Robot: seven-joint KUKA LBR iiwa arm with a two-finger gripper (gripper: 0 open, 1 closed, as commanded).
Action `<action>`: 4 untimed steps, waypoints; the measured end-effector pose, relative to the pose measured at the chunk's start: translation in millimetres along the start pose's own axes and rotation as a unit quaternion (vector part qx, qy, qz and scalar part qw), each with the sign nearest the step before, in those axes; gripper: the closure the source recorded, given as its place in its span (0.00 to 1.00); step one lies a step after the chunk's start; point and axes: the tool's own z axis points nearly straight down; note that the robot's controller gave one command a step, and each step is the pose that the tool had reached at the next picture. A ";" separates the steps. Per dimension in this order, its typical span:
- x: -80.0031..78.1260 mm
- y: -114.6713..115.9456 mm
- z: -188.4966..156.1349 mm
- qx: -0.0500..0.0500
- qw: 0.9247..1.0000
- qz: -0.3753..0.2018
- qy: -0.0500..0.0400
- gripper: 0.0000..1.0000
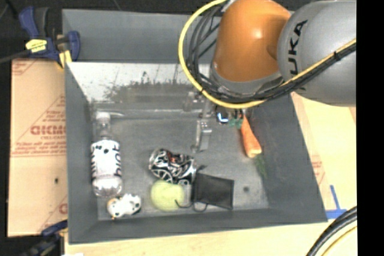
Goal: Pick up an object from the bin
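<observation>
orange-capped arm (pixel 249 39), gripper (pixel 203 133) near black-and-white patterned thing (pixel 172 166), grey bin (pixel 120 93)

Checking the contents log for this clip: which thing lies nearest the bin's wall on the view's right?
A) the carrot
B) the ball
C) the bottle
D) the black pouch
A: the orange carrot lies farthest right in the camera view, while the pouch, ball and bottle all lie further left.

We are counting six things in the bin (pixel 78 147): one orange carrot (pixel 250 139) and, left of it, one clear bottle (pixel 105 168), one spotted toy (pixel 123 205), one yellow-green ball (pixel 167 195), one patterned wad (pixel 172 166), one black pouch (pixel 213 190).
</observation>
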 end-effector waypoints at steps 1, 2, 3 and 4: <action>-1.3 -0.2 -4.9 0.000 1.000 0.001 -0.004 0.00; 9.8 -0.7 52.7 -0.001 1.000 0.006 -0.006 0.00; 21.6 -5.3 90.6 0.000 1.000 0.001 -0.001 0.00; 27.5 -0.4 114.5 0.000 1.000 -0.023 -0.007 0.00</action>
